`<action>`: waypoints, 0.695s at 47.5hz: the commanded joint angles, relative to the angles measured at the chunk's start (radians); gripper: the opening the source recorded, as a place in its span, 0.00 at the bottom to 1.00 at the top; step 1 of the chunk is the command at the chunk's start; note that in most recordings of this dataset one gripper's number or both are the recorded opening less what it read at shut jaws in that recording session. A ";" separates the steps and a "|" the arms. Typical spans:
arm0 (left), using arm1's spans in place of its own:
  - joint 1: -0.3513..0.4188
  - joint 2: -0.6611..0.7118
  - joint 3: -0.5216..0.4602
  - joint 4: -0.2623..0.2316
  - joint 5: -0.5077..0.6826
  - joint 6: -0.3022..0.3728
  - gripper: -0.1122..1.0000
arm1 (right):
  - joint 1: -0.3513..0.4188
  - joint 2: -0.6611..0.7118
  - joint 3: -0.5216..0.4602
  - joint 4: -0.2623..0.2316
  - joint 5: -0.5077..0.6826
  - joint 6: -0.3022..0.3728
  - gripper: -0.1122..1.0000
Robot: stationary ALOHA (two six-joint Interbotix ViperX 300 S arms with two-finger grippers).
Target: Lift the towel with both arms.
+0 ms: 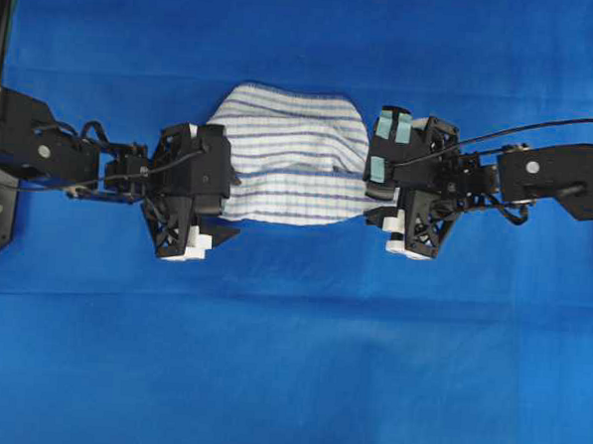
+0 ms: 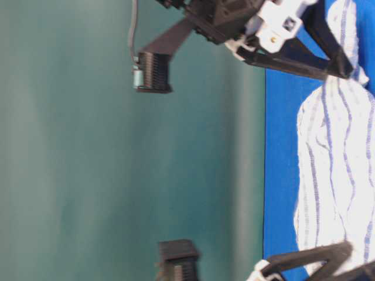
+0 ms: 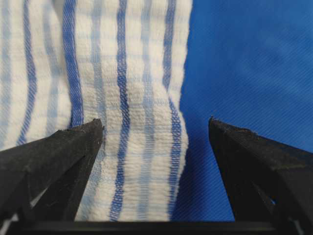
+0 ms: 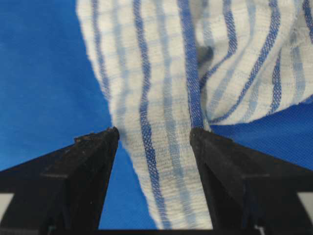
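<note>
The towel (image 1: 295,162) is lying on the table (image 1: 289,361) between the two grippers, the left gripper (image 1: 210,193) straddling one end (jaws apart), the right gripper (image 1: 378,191) straddling the other.

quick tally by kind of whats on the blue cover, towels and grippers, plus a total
towel: 1, white with blue stripes, lying on the blue table cover
grippers: 2, the left gripper and the right gripper, each with open fingers either side of a towel edge
total: 3
</note>
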State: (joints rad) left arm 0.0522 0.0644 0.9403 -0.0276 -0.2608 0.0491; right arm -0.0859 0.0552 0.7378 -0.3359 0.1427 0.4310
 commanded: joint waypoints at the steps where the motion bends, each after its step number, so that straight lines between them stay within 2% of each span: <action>1: 0.005 0.018 -0.002 -0.002 -0.025 0.000 0.94 | -0.015 0.020 -0.011 0.000 -0.032 0.002 0.67; 14: 0.005 0.038 -0.003 -0.002 -0.034 0.000 0.91 | -0.031 0.080 -0.023 0.000 -0.046 0.002 0.67; 19: 0.005 0.037 0.000 -0.002 -0.028 0.000 0.82 | -0.032 0.078 -0.023 -0.002 -0.049 0.000 0.64; 22: 0.005 0.035 0.002 -0.002 -0.021 0.000 0.73 | -0.031 0.078 -0.023 -0.002 -0.052 -0.003 0.58; 28: 0.006 0.034 -0.003 -0.002 0.006 0.000 0.43 | -0.031 0.078 -0.023 -0.002 -0.052 -0.005 0.27; 30: 0.005 0.034 -0.008 -0.003 0.020 0.000 0.33 | -0.031 0.078 -0.023 0.000 -0.052 -0.005 0.23; 33: 0.005 0.032 -0.012 -0.003 0.037 0.000 0.19 | -0.031 0.078 -0.023 -0.002 -0.052 -0.005 0.23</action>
State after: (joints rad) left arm 0.0629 0.1074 0.9373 -0.0276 -0.2454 0.0506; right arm -0.1227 0.1396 0.7256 -0.3375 0.0966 0.4249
